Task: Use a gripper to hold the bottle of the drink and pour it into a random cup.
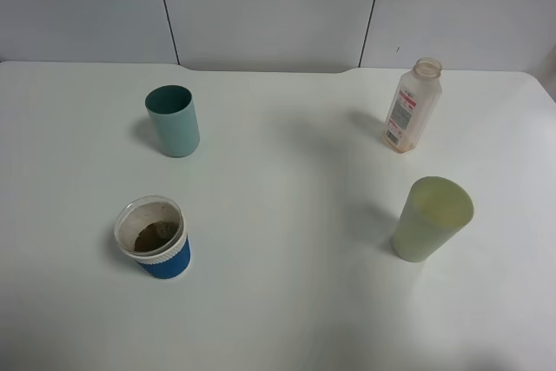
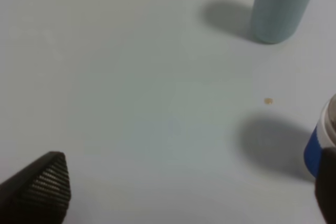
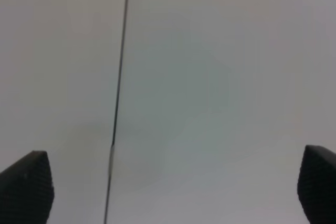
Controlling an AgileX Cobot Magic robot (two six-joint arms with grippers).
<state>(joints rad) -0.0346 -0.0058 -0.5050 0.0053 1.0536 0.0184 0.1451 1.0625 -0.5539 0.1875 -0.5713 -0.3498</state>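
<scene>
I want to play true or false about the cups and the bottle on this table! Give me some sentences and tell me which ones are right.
1. The bottle stands upright with no cap on. True.
2. The blue cup is clean and empty inside. False: there is brown stuff at its bottom.
3. The teal tumbler is lying on its side. False: it stands upright.
4. The pale yellow-green cup stands nearer the bottle than the blue cup does. True.
5. The right gripper is squeezing the bottle. False: its jaws stand wide apart with nothing between them.
</scene>
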